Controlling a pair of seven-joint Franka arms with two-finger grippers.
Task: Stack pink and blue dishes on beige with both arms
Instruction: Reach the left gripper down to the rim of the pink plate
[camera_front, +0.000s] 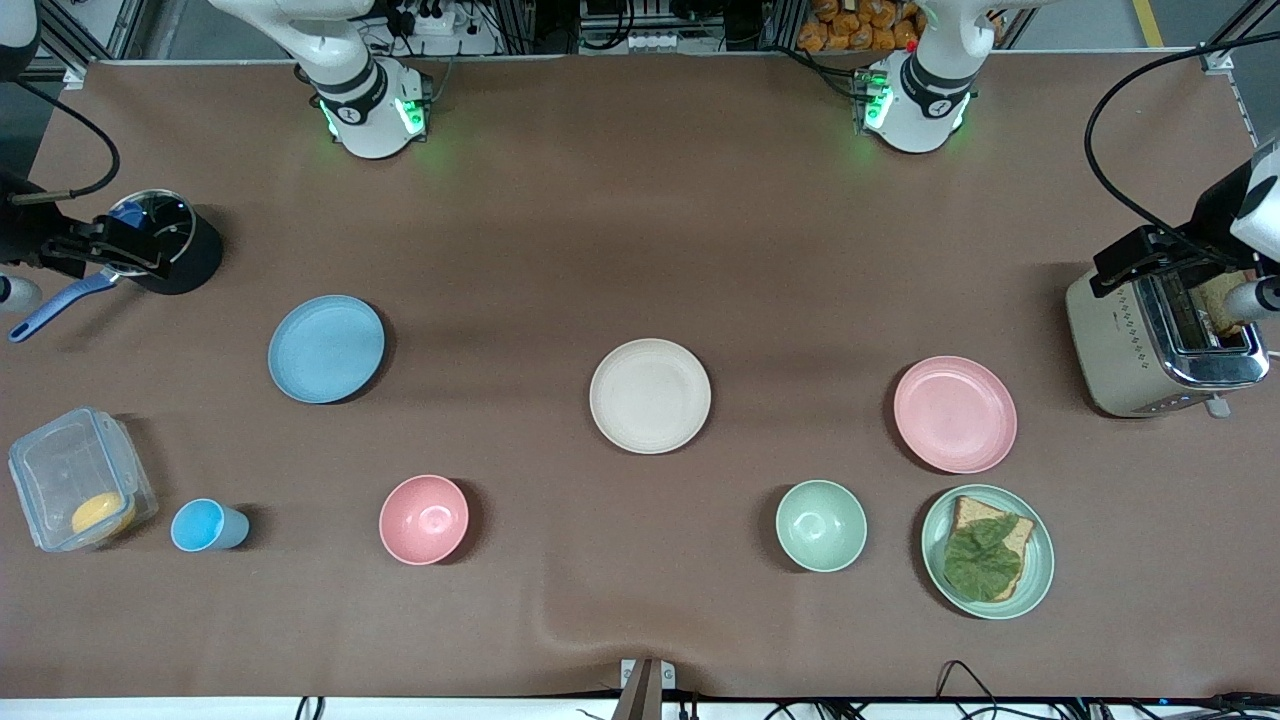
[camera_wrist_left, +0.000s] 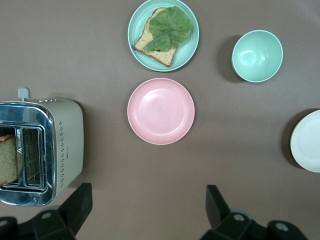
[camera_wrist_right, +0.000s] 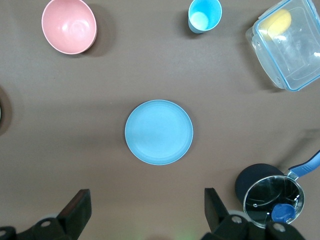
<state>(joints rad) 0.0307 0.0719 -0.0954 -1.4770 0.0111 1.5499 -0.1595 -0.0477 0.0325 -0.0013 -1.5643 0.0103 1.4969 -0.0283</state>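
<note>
At mid-frame of the front view the flat matte cream-beige plate sits bare, pale pink plate right, light blue plate left; both wide-open, empty grippers, left gripper and right gripper, hover high, so grasping a plate would first need descending.

Both arms were glossy white with black joint bands, green lights glowed at each base, and black cables trailed off.

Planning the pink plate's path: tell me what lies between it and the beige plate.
Nothing: in the front view only bare brown table cover lies between the pink plate and the beige plate. The green bowl sits nearer the camera, off that line.
</note>
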